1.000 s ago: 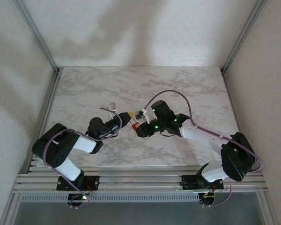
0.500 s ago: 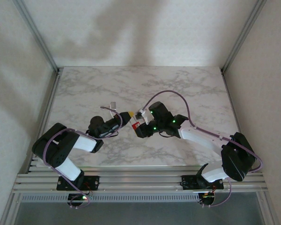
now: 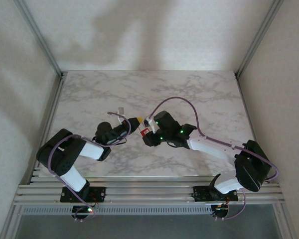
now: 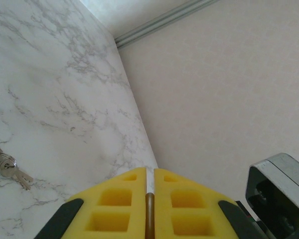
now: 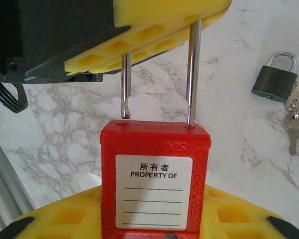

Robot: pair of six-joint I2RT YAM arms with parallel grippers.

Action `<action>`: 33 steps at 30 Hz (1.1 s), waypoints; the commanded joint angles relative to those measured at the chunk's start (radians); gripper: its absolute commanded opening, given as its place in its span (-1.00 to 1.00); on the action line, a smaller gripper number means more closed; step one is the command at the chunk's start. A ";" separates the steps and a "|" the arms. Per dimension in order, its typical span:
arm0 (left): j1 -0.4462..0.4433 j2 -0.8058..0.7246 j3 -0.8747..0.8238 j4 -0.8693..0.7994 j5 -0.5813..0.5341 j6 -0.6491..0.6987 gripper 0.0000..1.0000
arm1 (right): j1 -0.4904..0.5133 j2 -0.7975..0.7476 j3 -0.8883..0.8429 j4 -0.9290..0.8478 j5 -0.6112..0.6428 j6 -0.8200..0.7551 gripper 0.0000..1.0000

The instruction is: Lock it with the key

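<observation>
Red padlock (image 5: 154,184), white "PROPERTY OF" label, upright, held above the middle of the bench (image 5: 239,164). Shackle (image 5: 193,74) open: long leg seated in body, short notched leg just clear of its hole. Keys (image 5: 294,119) on a ring lie flat beside grey padlock (image 5: 274,77).

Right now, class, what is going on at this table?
The right pincer grips a red padlock by its body. The left pincer is clamped on the top of its shackle, which stands open, one leg out of its hole. A grey padlock and keys lie on the table nearby.
</observation>
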 commanded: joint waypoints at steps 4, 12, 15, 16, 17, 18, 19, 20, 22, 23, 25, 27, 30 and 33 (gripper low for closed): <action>-0.004 0.004 0.015 0.076 0.061 -0.004 -1.00 | -0.011 0.032 -0.021 0.076 0.211 0.099 -1.00; -0.004 0.004 0.016 0.081 0.068 -0.007 -1.00 | 0.014 0.063 -0.009 0.086 0.343 0.153 -1.00; -0.006 0.007 0.017 0.083 0.071 -0.008 -1.00 | 0.015 0.074 0.000 0.082 0.383 0.178 -1.00; -0.007 0.006 0.020 0.081 0.072 -0.007 -1.00 | 0.015 0.078 0.001 0.082 0.388 0.183 -1.00; -0.006 0.008 0.019 0.081 0.071 -0.007 -1.00 | 0.015 0.080 0.001 0.086 0.392 0.188 -1.00; -0.008 0.008 0.020 0.082 0.073 -0.006 -1.00 | 0.015 0.084 0.005 0.088 0.396 0.195 -1.00; -0.009 0.009 0.021 0.082 0.076 -0.006 -1.00 | 0.015 0.088 0.011 0.084 0.402 0.204 -1.00; -0.009 0.010 0.022 0.081 0.077 -0.006 -1.00 | 0.015 0.093 0.018 0.076 0.408 0.212 -1.00; -0.011 0.012 0.023 0.083 0.078 -0.005 -1.00 | 0.016 0.104 0.032 0.063 0.427 0.227 -1.00; -0.011 0.014 0.025 0.083 0.080 -0.005 -1.00 | 0.016 0.106 0.037 0.063 0.432 0.230 -1.00; -0.013 0.017 0.027 0.083 0.084 -0.005 -1.00 | 0.016 0.109 0.041 0.066 0.447 0.241 -1.00; -0.013 0.018 0.028 0.081 0.084 -0.005 -1.00 | 0.017 0.108 0.046 0.066 0.459 0.250 -1.00; -0.014 0.021 0.029 0.081 0.086 -0.006 -1.00 | 0.015 0.109 0.055 0.068 0.474 0.261 -1.00; -0.016 0.026 0.033 0.082 0.090 -0.006 -1.00 | 0.016 0.114 0.069 0.072 0.469 0.265 -1.00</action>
